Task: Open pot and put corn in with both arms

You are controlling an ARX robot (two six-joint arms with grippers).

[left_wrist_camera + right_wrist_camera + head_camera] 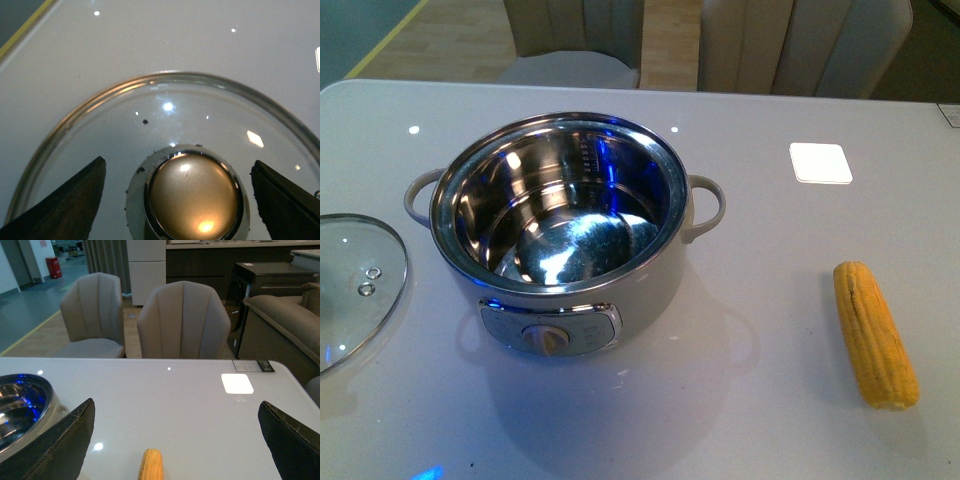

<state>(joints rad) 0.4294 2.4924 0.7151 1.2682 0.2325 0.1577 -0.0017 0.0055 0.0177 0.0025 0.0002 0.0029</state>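
Front view: I see the pot (560,230) standing open on the table (750,420), steel bowl bare. The lid (350,285) lies flat beside it, and the corn (875,335) lies on the other side, well apart from the pot.

Left wrist view: my left pincer (177,167) is spread wide above the lid (100,130) and holds nothing. The knob (194,197) sits between its fingers (65,205), touching neither.

Right wrist view: my right pincer (176,405) is also wide open and holds nothing. The corn (151,465) lies on the table (175,390) between the fingers (60,440), clear of both, one end pointing ahead. The pot (22,405) is outside the pincer, just beyond one finger.
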